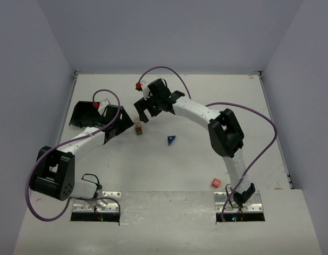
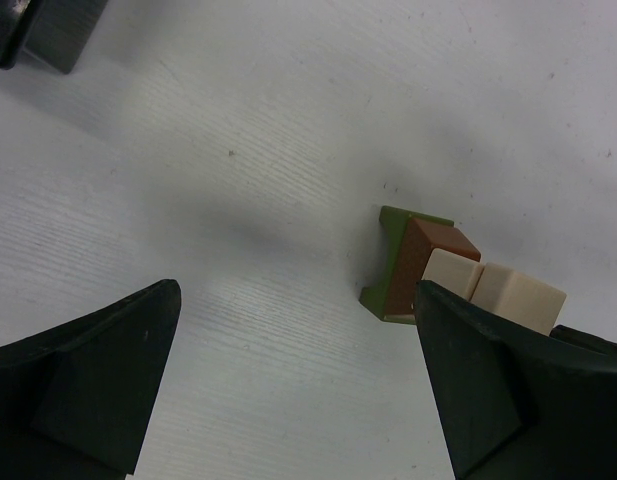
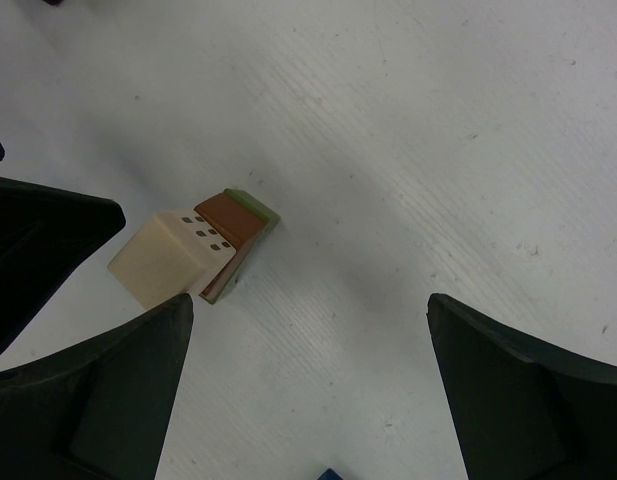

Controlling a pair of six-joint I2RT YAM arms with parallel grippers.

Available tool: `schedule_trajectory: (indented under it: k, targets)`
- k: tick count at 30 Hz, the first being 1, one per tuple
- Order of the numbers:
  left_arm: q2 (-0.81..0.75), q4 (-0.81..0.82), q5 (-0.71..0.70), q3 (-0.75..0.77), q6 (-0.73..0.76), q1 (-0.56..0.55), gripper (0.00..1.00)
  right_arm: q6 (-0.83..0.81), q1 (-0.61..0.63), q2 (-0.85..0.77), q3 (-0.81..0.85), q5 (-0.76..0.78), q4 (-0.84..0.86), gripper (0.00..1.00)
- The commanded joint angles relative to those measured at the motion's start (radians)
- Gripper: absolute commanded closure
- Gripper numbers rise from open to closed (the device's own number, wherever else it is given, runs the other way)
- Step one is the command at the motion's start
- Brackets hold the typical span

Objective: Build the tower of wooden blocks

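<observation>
Both of your end effectors are wide open and hold nothing. In the overhead view a short stack (image 1: 138,128) stands on the white surface (image 1: 206,90) a little left of centre. The left end effector (image 1: 118,123) is just to the left of it and the right end effector (image 1: 144,112) is just above it in the frame, so the stack sits near both but between the fingers of neither. Your left wrist view shows the stack at right centre: a green block (image 2: 386,262) at the bottom, a brown block (image 2: 435,262) on it and two tan cubes (image 2: 498,292) on top. The cubes are partly hidden behind the right-hand finger, outside the gap of the left end effector (image 2: 296,290). Whether finger and cubes touch you cannot tell from here. In your right wrist view the stack lies left of centre, above the left-hand finger and apart from it, and a tan cube (image 3: 173,258) is nearest the camera. The gap of the right end effector (image 3: 308,300) shows bare surface and a blue tip at the bottom edge. Overhead, the blue wedge (image 1: 170,139) lies to the right of the stack, well apart from both end effectors. The red cube (image 1: 215,183) sits alone at lower right, and a black tray (image 1: 78,114) rests at the left edge.
</observation>
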Motion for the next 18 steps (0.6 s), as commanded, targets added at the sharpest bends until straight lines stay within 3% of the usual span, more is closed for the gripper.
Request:
schedule_trajectory:
  k: [1, 18]
  targets:
    - [0.003, 0.029, 0.0, 0.038, 0.011, 0.011, 0.0, 0.006, 0.008, -0.018, 0.039, -0.009, 0.031, 0.01]
    - [0.001, 0.023, -0.007, 0.038, 0.012, 0.012, 0.0, 0.009, 0.008, -0.021, 0.035, 0.052, 0.044, 0.01]
